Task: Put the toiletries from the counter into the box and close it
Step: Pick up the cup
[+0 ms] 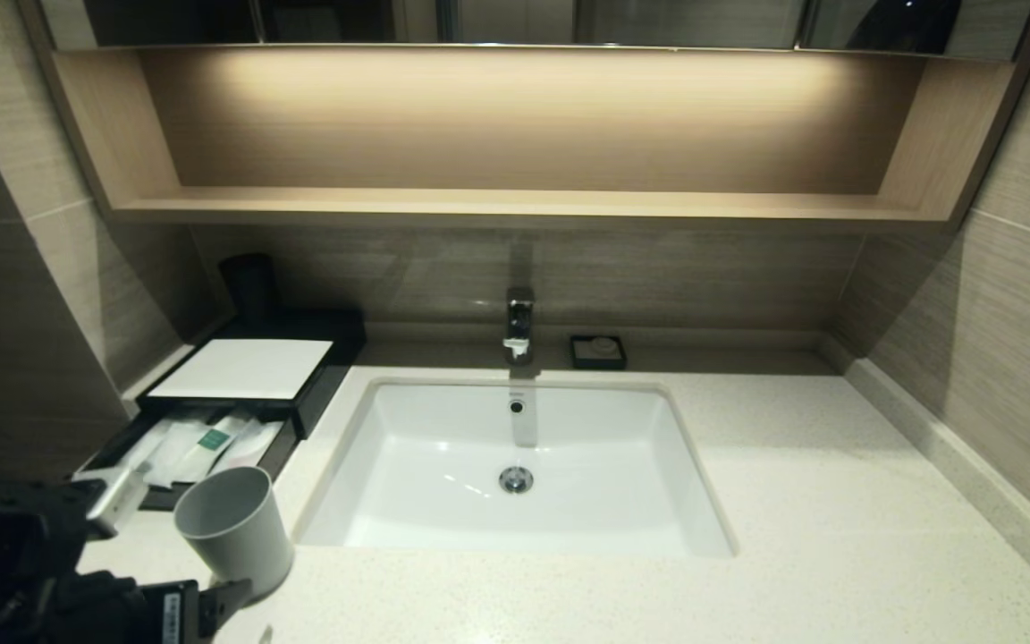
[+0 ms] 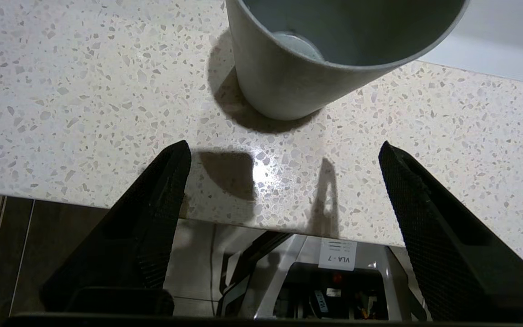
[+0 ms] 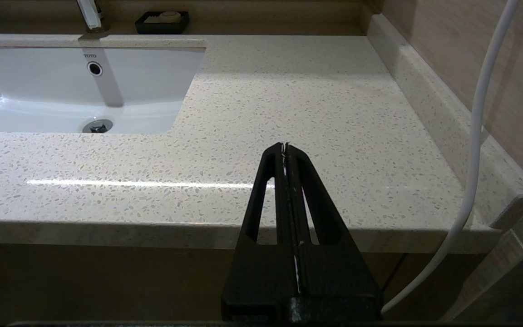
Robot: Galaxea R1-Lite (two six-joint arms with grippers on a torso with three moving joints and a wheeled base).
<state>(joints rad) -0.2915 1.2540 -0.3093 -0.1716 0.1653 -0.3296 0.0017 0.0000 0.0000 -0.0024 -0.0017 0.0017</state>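
Note:
The black box with the white top panel (image 1: 242, 367) stands at the counter's far left, its front drawer (image 1: 278, 454) pulled out. In the drawer lie a cream stick with a green band label (image 1: 211, 440), a second pale stick (image 1: 150, 452) and a translucent packet (image 1: 251, 443). My left gripper (image 1: 166, 565) hangs open and empty over the counter's front edge (image 2: 61, 91), just in front of a grey cup (image 1: 233, 528); in the left wrist view the gripper (image 2: 284, 150) holds nothing. My right gripper (image 3: 285, 146) is shut and empty, low before the counter's right part (image 3: 288, 91). It is out of the head view.
The grey cup (image 2: 288, 77) stands upright between the drawer and the white sink (image 1: 515, 447). A tap (image 1: 519, 326) and a small black soap dish (image 1: 598, 351) stand behind the sink. A dark cup (image 1: 251, 286) stands behind the box. A white cable (image 3: 479, 136) hangs on the right.

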